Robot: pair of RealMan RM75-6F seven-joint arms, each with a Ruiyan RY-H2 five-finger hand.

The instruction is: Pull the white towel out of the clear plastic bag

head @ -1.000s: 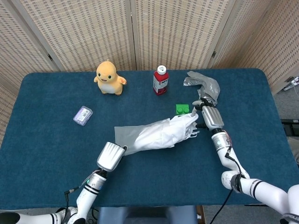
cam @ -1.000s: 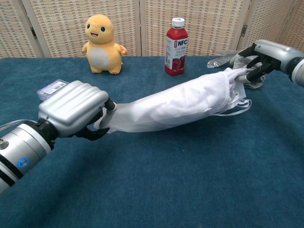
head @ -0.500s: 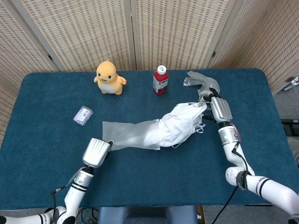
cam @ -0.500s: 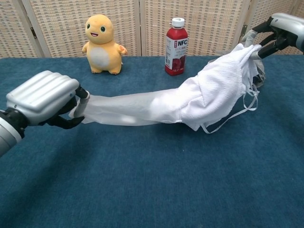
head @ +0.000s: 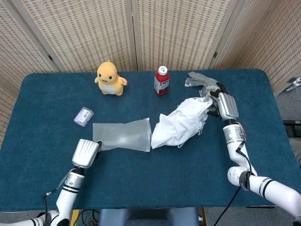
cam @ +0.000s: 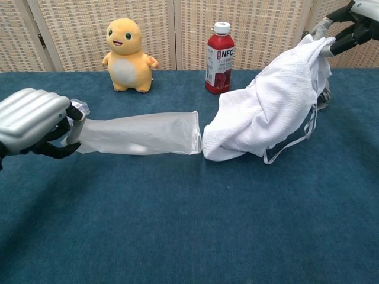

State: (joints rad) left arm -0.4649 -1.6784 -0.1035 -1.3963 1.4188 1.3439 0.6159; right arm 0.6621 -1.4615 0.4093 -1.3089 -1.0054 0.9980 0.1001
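Observation:
The white towel point(head: 181, 125) point(cam: 266, 115) hangs in a crumpled heap from my right hand point(head: 225, 105) point(cam: 355, 21), which grips its upper end at the right; the lower end touches the table. The clear plastic bag point(head: 121, 135) point(cam: 139, 133) lies flat and empty to the towel's left, its open mouth just apart from the towel. My left hand point(head: 85, 153) point(cam: 32, 121) grips the bag's closed end at the left.
A yellow dinosaur toy point(head: 109, 78) point(cam: 126, 55) and a red juice bottle point(head: 161, 80) point(cam: 220, 58) stand at the back. A small purple box point(head: 83, 116) lies at the left. A crumpled grey bag point(head: 202, 81) lies behind my right hand.
My left hand drew the bag leftward while my right hand lifted the towel up and right. The towel slid out of the bag and now lies apart from it.

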